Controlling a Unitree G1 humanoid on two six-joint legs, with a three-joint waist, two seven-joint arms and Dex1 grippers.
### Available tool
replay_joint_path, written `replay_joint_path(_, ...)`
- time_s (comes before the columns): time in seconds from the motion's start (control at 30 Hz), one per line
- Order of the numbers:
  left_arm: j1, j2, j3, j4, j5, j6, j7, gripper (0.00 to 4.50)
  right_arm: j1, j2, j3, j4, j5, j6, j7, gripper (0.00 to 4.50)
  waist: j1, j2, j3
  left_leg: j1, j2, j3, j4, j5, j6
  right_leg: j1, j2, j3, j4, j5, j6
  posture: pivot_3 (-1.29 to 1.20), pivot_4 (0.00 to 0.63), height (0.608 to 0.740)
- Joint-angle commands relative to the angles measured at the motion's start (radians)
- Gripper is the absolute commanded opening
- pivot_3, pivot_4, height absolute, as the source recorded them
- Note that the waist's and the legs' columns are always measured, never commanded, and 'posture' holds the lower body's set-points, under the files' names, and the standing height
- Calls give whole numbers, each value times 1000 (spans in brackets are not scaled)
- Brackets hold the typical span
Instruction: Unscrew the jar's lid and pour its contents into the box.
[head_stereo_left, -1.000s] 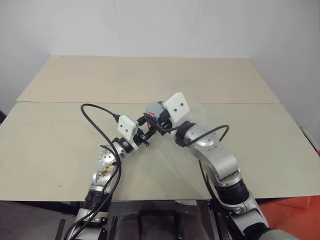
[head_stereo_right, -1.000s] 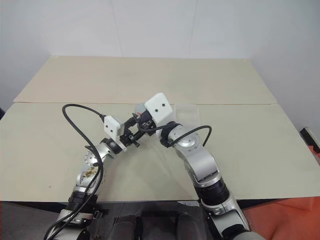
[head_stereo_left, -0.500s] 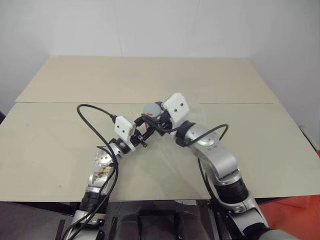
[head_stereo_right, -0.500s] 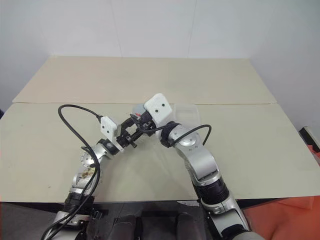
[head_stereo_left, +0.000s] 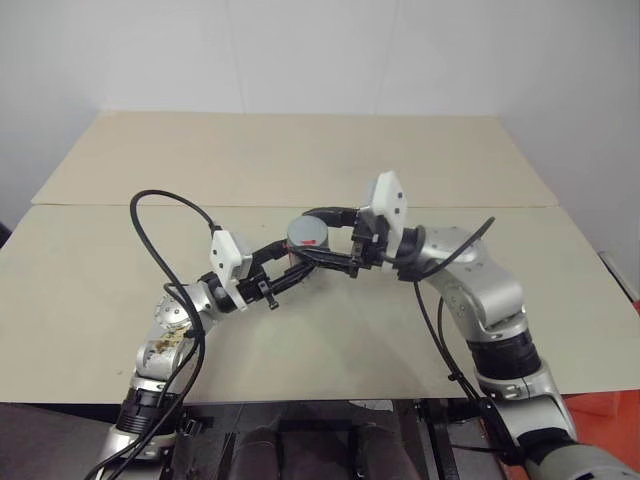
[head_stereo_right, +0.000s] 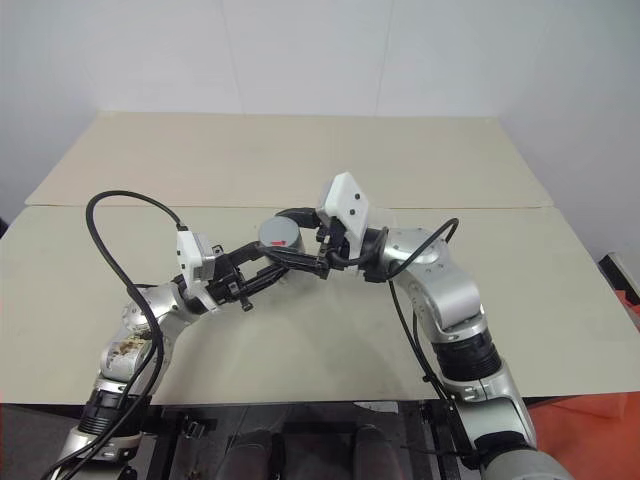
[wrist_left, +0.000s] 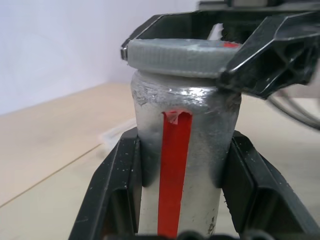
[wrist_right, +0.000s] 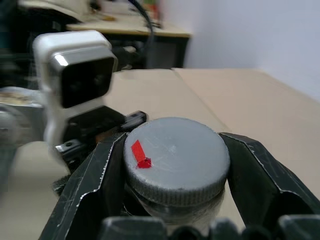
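The silvery jar (wrist_left: 200, 130) with a red strip down its side is held upright above the table. My left gripper (wrist_left: 181, 165) is shut on its body, one black finger on each side. The grey lid (wrist_right: 175, 155) with a small red mark sits on top of the jar. My right gripper (wrist_right: 174, 165) comes in level from the right and is shut on the lid's rim. In the head views the lid (head_stereo_left: 309, 233) shows between the two wrists. The contents are hidden inside the jar. The box is hidden behind my right arm.
The tan table (head_stereo_left: 120, 260) stretches wide on both sides, with a seam running across it (head_stereo_left: 150, 206) and a white wall behind. A black cable (head_stereo_left: 165, 210) loops up from my left wrist.
Both hands drew back and rose a little with the jar. My right wrist swung round, so its gripper now reaches the lid level from the right instead of from above.
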Motion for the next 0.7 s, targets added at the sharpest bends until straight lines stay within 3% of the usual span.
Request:
replay_joint_path(0.03,-36,9,-19,-80,-40,9,-53,1853,-62,-9,-1,54,60,-54,154,2809,0,0,0,0,0,0,0,0,0,0,0,0,0,0,0,0,150,740)
replay_joint_path(0.27,-53,12,-20,-89,-53,24,-91,1853,-154,-30,34,233,25,-150,379,2809,0,0,0,0,0,0,0,0,0,0,0,0,0,0,0,0,150,740)
replay_joint_path(0.5,-54,0,-16,-84,-47,21,-85,1853,-188,-17,20,340,-7,-216,413,2809,1,0,0,0,0,0,0,0,0,0,0,0,0,0,0,0,150,740)
replay_joint_path(0.67,-49,-13,-16,-88,-46,17,-79,1853,-183,-11,-19,349,20,-236,417,4370,1,0,0,0,0,0,0,0,0,0,0,0,0,0,0,0,150,740)
replay_joint_path(0.7,-47,-16,-16,-88,-44,16,-78,1853,-180,-14,-27,342,28,-230,419,4443,1,0,0,0,0,0,0,0,0,0,0,0,0,0,0,0,150,740)
